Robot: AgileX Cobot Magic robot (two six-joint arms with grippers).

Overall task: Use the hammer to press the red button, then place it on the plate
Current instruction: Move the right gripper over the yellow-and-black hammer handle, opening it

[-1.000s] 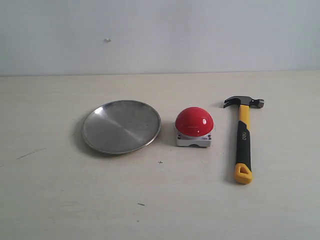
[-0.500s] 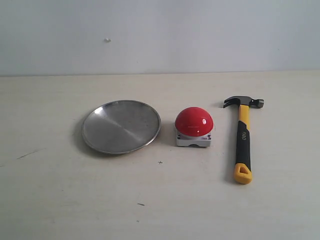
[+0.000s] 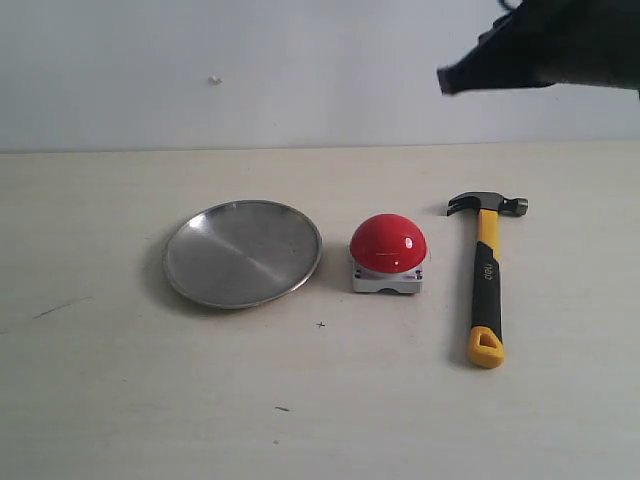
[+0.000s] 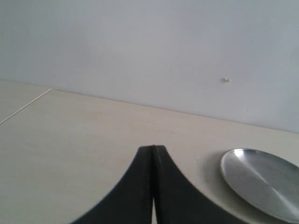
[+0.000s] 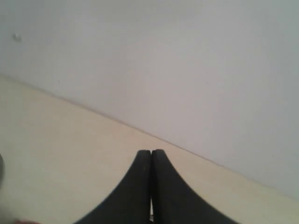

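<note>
Exterior view, lower part of frame: bare pale table, open from the left edge to the right. Only a few small dark specks and a faint scratch at lower left mark it.

Middle band, three things in a row, none touching:
- The hammer lies flat at right of centre. Its yellow end is nearest and its dark head farthest, claw pointing left. There is open table on both sides of the handle and out to the right edge.
- The red button sits on its grey-white base left of the hammer, across a clear gap.
- The plate lies just beside the button on the left, with a narrow strip of table between rim and base. It holds nothing. Wide free table lies to its left.

Beyond them a clear strip of table runs to the straight back edge, which meets the plain pale wall.

Upper right of frame: the right gripper is a dark blur against the wall, tip pointing left, high over the hammer head and well apart from it. In the right wrist view the right gripper has its fingers pressed together, gripping nothing.

Left wrist view: the left gripper also has fingers pressed together with nothing between them. The plate lies at lower right of it.
</note>
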